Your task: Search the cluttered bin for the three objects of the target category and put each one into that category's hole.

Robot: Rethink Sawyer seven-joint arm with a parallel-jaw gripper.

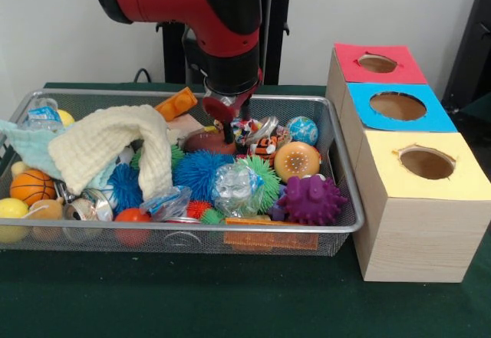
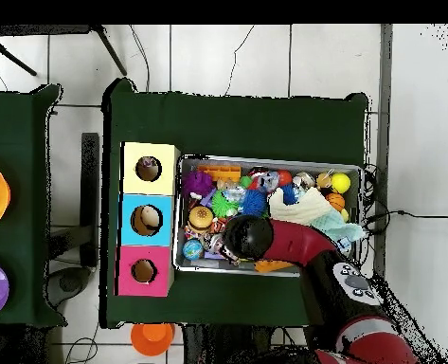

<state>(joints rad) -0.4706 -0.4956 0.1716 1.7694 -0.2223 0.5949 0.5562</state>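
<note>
The silver wire mesh bin [image 1: 184, 229] is full of toys; it also shows in the overhead view [image 2: 265, 162]. My gripper [image 1: 230, 132] reaches down into the back middle of the bin, just over a dark red toy [image 1: 207, 142]. I cannot tell whether it is open or shut. Right beside it lies a small bundle of white and red strands [image 1: 247, 128], seemingly the knotted rope, partly hidden. In the overhead view the arm's wrist [image 2: 248, 235] covers the gripper. Three boxes with holes stand beside the bin: pink [image 1: 377, 63], blue [image 1: 397, 106], yellow [image 1: 426, 163].
A cream cloth [image 1: 115, 142] drapes over the bin's left half. Nearby are a purple spiky ball [image 1: 311, 200], a toy burger, a blue spiky ball [image 1: 201, 171], a globe ball [image 1: 302, 129], a crumpled clear bottle [image 1: 234, 188] and a basketball [image 1: 31, 186].
</note>
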